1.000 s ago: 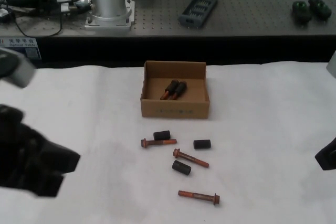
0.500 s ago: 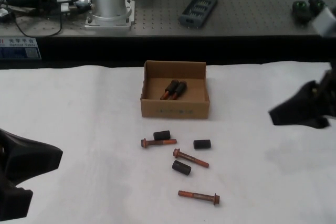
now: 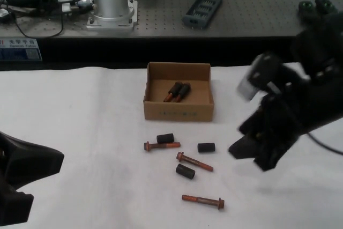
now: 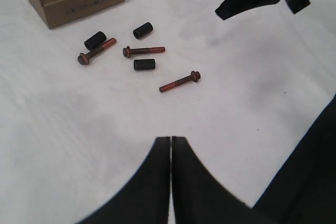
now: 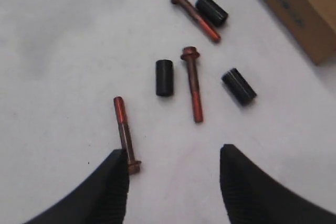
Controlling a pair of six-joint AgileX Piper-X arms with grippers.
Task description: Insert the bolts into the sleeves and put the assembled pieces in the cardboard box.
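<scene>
I see the brown cardboard box (image 3: 178,112) holding two assembled pieces (image 3: 178,91). Just in front of the box, three orange metal bolts (image 3: 194,161) and three black cylindrical sleeves (image 3: 185,171) lie loose on the white cloth (image 3: 96,132). My right gripper (image 5: 172,156) hangs front-right of the box, fingers spread and empty. My left gripper (image 4: 171,139), fingers pressed together, sits well away front-left.

3 bolts (image 3: 162,145), 3 sleeves (image 3: 165,138) before box (image 3: 178,113), 2 assemblies (image 3: 178,90) inside
</scene>
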